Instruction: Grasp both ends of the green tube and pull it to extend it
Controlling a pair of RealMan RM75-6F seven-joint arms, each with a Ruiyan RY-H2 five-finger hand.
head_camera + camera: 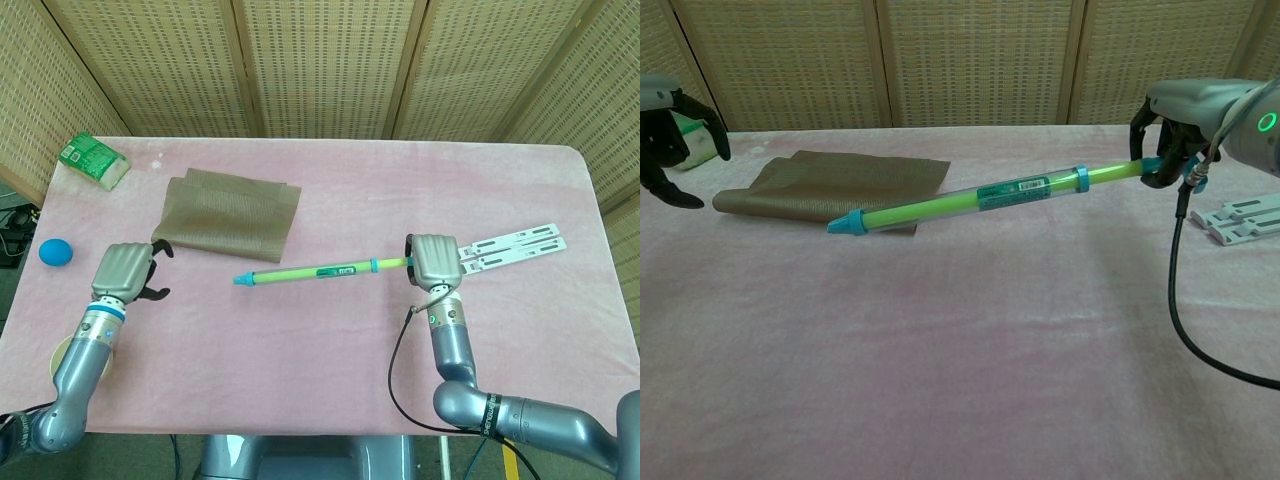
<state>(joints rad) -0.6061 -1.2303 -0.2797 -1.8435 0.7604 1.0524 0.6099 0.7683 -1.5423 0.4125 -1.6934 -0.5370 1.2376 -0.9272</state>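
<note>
Green tube (318, 270) is off the table (330, 350), just this side of the brown cloth (228, 213). It looks light and stiff, probably slick plastic. Long axis lies across the table, blue tip (844, 222) toward my left, sagging a bit. Right hand (434, 262) grips the far end. Left hand (124, 270) has its fingers spread and holds nothing, well short of the tip; I'd grab right behind the blue cap.

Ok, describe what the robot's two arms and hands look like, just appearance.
Both hands, the left hand and right hand, have a light grey boxy back shell with black fingers. The forearms are smooth metallic grey tubes. A blue band rings the left wrist. A thin black cable loops from the right wrist, and a green light glows on that arm.
</note>
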